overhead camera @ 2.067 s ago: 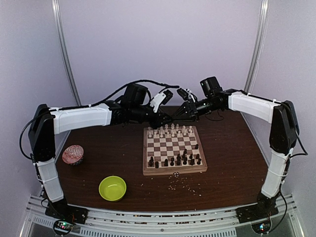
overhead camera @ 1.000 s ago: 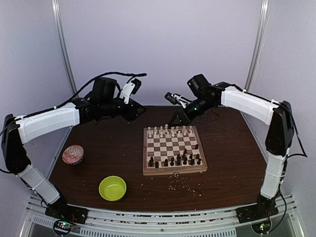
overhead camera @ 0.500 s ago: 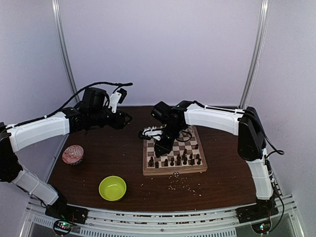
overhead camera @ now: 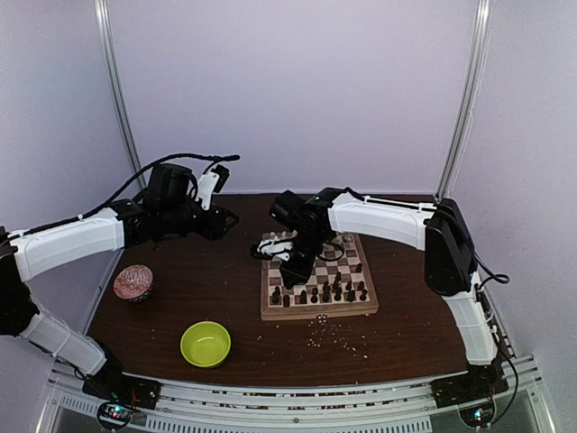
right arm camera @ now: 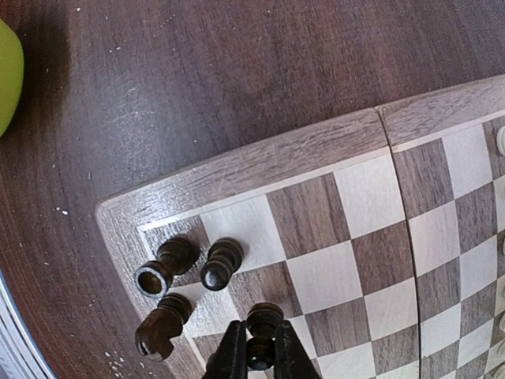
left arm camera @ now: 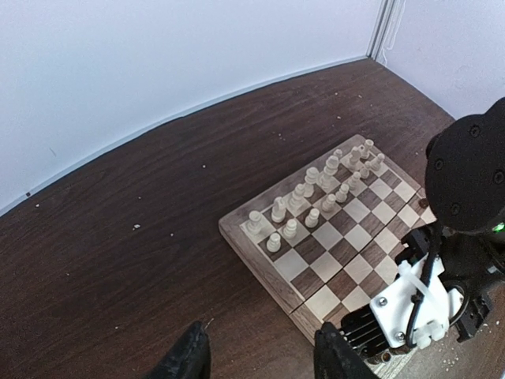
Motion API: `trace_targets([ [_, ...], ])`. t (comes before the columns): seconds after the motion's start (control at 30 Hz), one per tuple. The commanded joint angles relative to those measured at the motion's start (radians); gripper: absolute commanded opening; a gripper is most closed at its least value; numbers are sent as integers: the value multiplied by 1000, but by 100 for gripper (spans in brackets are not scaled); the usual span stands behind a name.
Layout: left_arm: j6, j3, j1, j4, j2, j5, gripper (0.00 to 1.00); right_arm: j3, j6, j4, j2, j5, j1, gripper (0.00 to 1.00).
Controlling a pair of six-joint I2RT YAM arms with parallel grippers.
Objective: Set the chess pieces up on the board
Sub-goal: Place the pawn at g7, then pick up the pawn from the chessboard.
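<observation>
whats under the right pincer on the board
A dark chess piece, gripped between the right pincer tips, near the board corner; three more dark pieces sit beside it. The tips are at its head; its base and part of its square show.

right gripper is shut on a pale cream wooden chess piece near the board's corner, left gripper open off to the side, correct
No. The turned wooden chess piece in the right gripper is dark brown, not pale cream, as the right wrist view shows. The rest holds: it is near a corner of the checked wooden chessboard, and the left gripper is open off to the side.
</observation>
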Motion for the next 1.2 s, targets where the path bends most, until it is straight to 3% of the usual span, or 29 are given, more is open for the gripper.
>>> trace_targets([
  [0.0,-9,1,8,36,-7,0,48,40,0,-15,34,17,0,12],
  [0.33,-8,8,7,35,14,10,48,44,13,-22,20,10,-5,29],
  [0.53,-7,26,8,29,34,20,48,56,36,-32,-90,-40,-66,31],
  [0.67,-4,43,7,24,49,27,48,-80,47,10,-190,-66,-137,33],
  [0.87,-4,65,7,21,75,37,48,-224,28,12,-240,45,-226,32],
  [1.17,-12,81,7,21,110,54,48,-346,14,44,-249,55,-248,31],
])
